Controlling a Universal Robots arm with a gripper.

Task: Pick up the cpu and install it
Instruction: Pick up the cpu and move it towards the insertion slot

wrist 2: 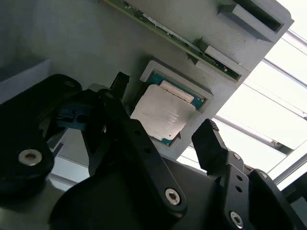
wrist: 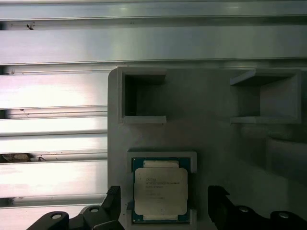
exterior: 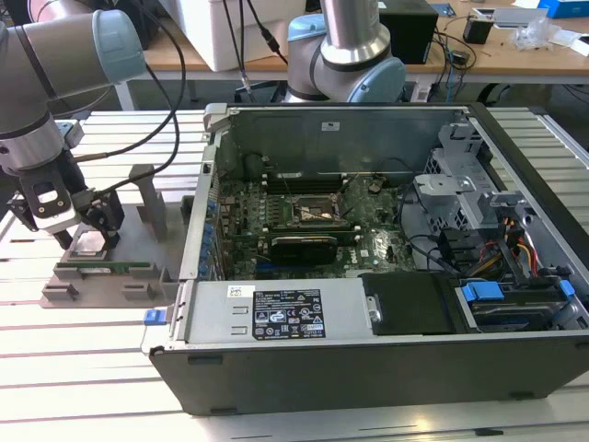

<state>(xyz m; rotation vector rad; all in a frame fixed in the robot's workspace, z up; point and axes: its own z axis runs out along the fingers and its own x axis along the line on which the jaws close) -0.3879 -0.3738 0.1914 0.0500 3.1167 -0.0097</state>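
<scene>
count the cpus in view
1: the cpu lies in its recess on the gray holder, flanked by the open gripper, not gripped. Another may be hidden inside the computer case.

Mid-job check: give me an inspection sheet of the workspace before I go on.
Surface: slatted metal table; grey holder on it.
Job's things: cpu lying flat in the holder's pocket; open PC case next to the holder.
Clutter: memory stick in the holder's slot.
Grippers: gripper open, fingers either side of the cpu, not touching it.
Cables: black cables hang by the arm.
Surroundings: second arm and desk behind the case.
</scene>
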